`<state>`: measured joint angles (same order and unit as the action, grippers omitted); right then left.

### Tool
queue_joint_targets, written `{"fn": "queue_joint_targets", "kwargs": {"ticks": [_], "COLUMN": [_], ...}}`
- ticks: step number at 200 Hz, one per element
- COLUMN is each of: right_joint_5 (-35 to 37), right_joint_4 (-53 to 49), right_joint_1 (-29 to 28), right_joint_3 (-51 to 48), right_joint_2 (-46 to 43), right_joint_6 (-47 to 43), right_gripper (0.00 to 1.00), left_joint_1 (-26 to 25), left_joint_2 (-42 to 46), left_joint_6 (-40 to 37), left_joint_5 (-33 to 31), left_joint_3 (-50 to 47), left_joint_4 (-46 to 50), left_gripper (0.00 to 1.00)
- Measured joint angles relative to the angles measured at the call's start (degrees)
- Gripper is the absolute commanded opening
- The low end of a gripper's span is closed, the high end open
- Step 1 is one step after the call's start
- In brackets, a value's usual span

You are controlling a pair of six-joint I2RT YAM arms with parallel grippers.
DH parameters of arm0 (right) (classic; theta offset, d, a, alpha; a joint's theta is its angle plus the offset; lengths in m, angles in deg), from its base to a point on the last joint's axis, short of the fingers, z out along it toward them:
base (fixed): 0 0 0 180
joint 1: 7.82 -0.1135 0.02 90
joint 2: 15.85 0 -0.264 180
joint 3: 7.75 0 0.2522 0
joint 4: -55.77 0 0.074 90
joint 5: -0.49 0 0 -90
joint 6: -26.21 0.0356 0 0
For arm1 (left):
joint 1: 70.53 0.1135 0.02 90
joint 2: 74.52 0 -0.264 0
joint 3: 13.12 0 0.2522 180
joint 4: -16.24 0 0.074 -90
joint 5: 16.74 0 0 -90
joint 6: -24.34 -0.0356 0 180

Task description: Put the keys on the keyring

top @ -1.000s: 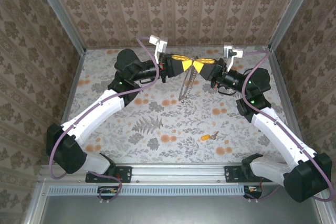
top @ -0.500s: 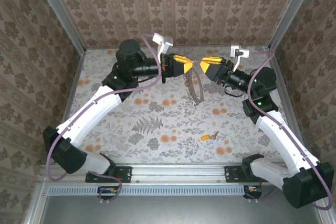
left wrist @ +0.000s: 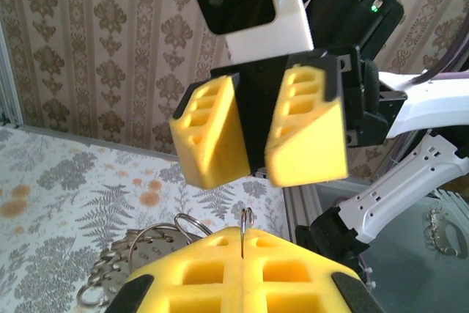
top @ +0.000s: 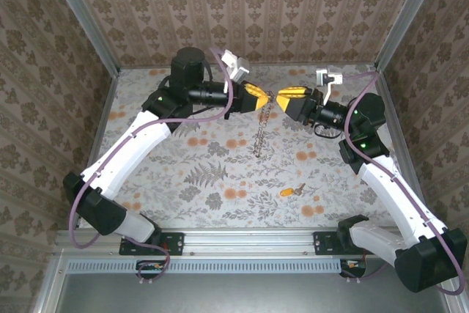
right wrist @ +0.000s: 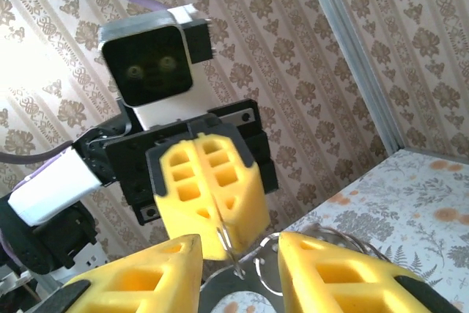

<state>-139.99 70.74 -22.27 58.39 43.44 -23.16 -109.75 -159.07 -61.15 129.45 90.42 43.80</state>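
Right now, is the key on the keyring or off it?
Off: the key lies on the table, apart from the hanging keyring.

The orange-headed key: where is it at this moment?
In the top view the key lies on the floral table, right of centre toward the near edge, apart from the keyring hanging from the left fingers.

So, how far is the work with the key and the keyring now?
Done: the left hand is shut on the keyring, which hangs down. In hand: the right hand faces it, open and empty. Left: the key lies on the table, not yet picked up or threaded.
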Motion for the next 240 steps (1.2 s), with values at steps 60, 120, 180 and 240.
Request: {"fn": "queue_joint_targets", "kwargs": {"ticks": [60,120,180,240], "right_joint_5": [-1.44,-1.9,-1.88,-0.7], "right_joint_4": [-0.68,-0.68,-0.68,-0.74], "right_joint_1": [-0.33,-1.97,-2.86,-2.62], "right_joint_3": [0.04,0.07,0.55,1.05], "right_joint_2": [0.02,0.85,1.81,2.45], "right_joint_6": [0.02,0.0,-0.66,-2.54], "right_gripper": [0.34,0.32,0.11,0.0], "left_joint_1": [-0.02,-0.02,-0.02,0.57], "left_joint_2": [-0.24,-0.72,-1.44,-1.55], "left_joint_6": [-0.7,-0.72,-0.72,0.13], "left_joint_5": [0.76,1.22,1.97,0.52], "left_joint_3": [0.57,1.73,2.21,2.4], "left_joint_4": [1.16,1.22,1.49,1.36], "left_gripper": [0.0,0.0,0.0,0.34]}}
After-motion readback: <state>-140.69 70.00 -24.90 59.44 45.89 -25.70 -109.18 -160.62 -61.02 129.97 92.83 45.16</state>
